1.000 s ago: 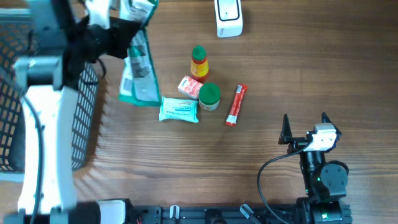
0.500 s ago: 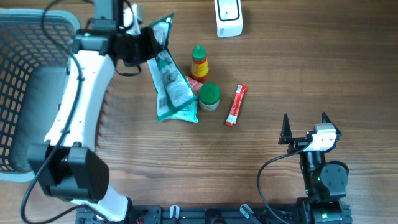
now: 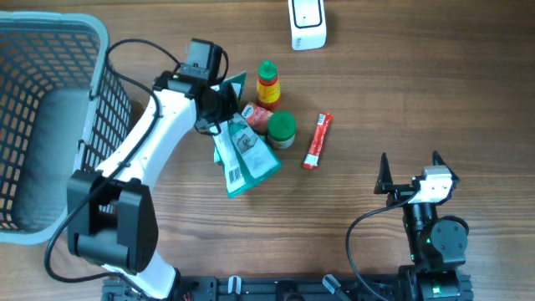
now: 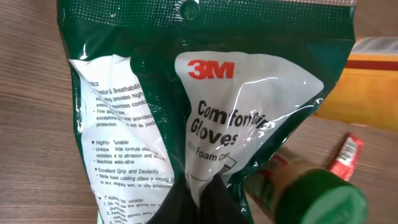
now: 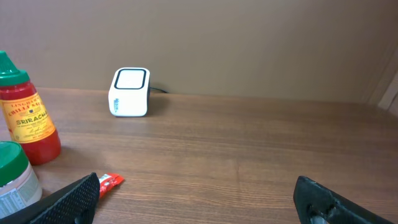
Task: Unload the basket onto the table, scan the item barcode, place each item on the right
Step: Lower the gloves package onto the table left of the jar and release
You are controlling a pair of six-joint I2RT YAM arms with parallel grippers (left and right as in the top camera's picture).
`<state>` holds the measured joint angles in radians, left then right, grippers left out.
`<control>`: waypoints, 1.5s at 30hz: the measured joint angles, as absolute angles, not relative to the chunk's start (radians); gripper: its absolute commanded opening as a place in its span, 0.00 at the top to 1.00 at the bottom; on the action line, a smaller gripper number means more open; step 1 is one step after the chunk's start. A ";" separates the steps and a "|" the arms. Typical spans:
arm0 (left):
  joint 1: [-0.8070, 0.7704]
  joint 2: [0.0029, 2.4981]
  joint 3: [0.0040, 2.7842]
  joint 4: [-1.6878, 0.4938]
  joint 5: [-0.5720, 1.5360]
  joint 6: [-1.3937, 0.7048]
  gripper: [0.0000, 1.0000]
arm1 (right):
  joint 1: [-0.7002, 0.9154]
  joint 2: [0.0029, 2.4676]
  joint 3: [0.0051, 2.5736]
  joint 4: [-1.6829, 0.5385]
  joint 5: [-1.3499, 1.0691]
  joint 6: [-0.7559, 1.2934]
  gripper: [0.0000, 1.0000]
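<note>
Left gripper (image 4: pixel 196 190) was pinched tight on the glove pack (image 3: pixel 244 155). The jaws bit into the printed panel well below the header, so the film puckered into the fingers. The pack sat over the table just left of the sriracha bottle (image 3: pixel 267 82) and green-lidded jar (image 3: pixel 282 128), its free end fanned toward the near edge. I couldn't tell if it touched the wood. Scanner (image 3: pixel 307 22) was well apart at the far edge. Right gripper (image 3: pixel 410 173) was parked, spread wide, holding nothing. My read on handling: light, floppy, glossy film over soft gloves. It has no stiffness, so it would likely sag and curl away from a single pinch. The film looked slick, so a weak grip could creep. It's not fragile, so a firm squeeze is fine. A better hold, I judged, was the sealed header strip (image 4: pixel 186 12), which would let the panel hang flat. A white patch (image 3: pixel 235 173) near the free end might be the barcode, but it was too small to confirm. I'd keep fingers and glare off it.
</note>
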<state>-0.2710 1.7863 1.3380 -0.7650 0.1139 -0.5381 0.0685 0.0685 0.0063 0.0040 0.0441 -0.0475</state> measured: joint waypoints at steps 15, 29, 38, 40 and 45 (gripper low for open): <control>-0.302 1.786 1.330 -0.807 0.056 -0.543 0.00 | 0.068 0.068 0.006 0.004 0.044 -0.047 0.01; -0.448 1.605 1.330 -0.892 -0.211 -0.491 0.00 | 0.068 0.068 0.006 0.004 0.044 -0.047 0.00; -0.540 1.426 1.211 -1.000 -0.393 -0.470 0.00 | 0.068 0.068 0.006 0.004 0.044 -0.047 0.00; -0.517 1.380 1.133 -0.997 -0.391 -0.458 0.00 | 0.068 0.068 0.006 0.004 0.044 -0.047 0.00; -0.422 1.201 0.963 -0.915 -0.242 -0.359 0.00 | 0.068 0.068 0.006 0.004 0.044 -0.047 0.00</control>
<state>-0.4225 1.2015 0.9634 -0.9146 -0.2424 -0.3588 0.0685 0.0685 0.0063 0.0040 0.0441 -0.0475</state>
